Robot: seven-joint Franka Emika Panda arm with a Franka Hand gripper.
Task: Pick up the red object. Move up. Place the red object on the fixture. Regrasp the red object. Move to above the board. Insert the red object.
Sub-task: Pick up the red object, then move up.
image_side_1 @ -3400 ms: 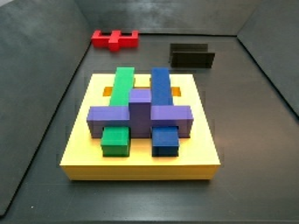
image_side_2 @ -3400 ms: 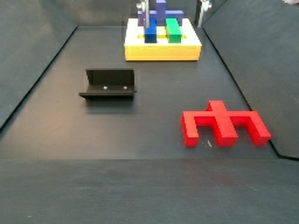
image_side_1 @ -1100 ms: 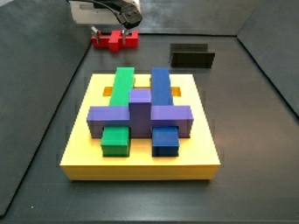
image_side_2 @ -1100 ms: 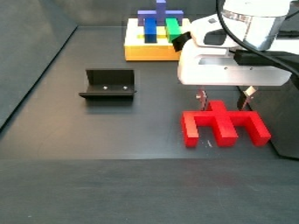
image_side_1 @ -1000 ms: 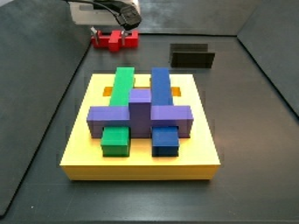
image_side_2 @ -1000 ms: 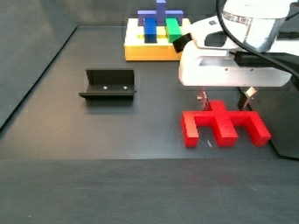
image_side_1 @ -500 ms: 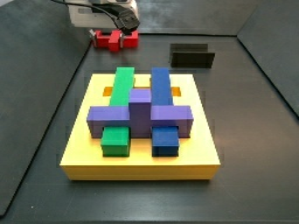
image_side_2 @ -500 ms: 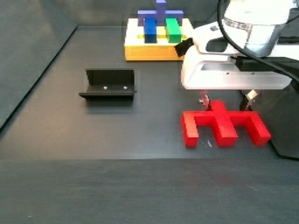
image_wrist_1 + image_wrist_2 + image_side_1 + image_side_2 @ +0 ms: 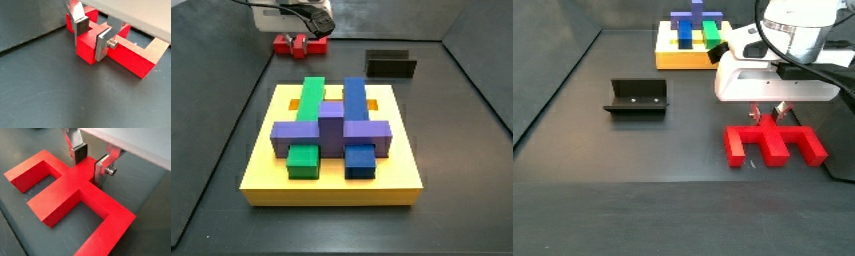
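Observation:
The red object (image 9: 780,148) lies flat on the dark floor, also seen in a side view (image 9: 285,44) at the far end. My gripper (image 9: 767,112) stands right over it. In both wrist views the fingers (image 9: 100,42) press on either side of the red object's (image 9: 130,57) central stem, so the gripper (image 9: 91,46) is shut on it. The same grip shows in a wrist view (image 9: 90,168) on the red object (image 9: 67,193). The black fixture (image 9: 637,97) stands apart, empty. The yellow board (image 9: 331,190) bears green, blue and purple blocks.
The fixture (image 9: 392,65) also shows beside the board's far end. The board (image 9: 694,60) sits behind the arm in a side view. Dark walls (image 9: 225,60) enclose the floor, and the red object lies near one of them.
The fingers, open on either side of the stem earlier, have closed onto it. The red object has shifted slightly on the floor.

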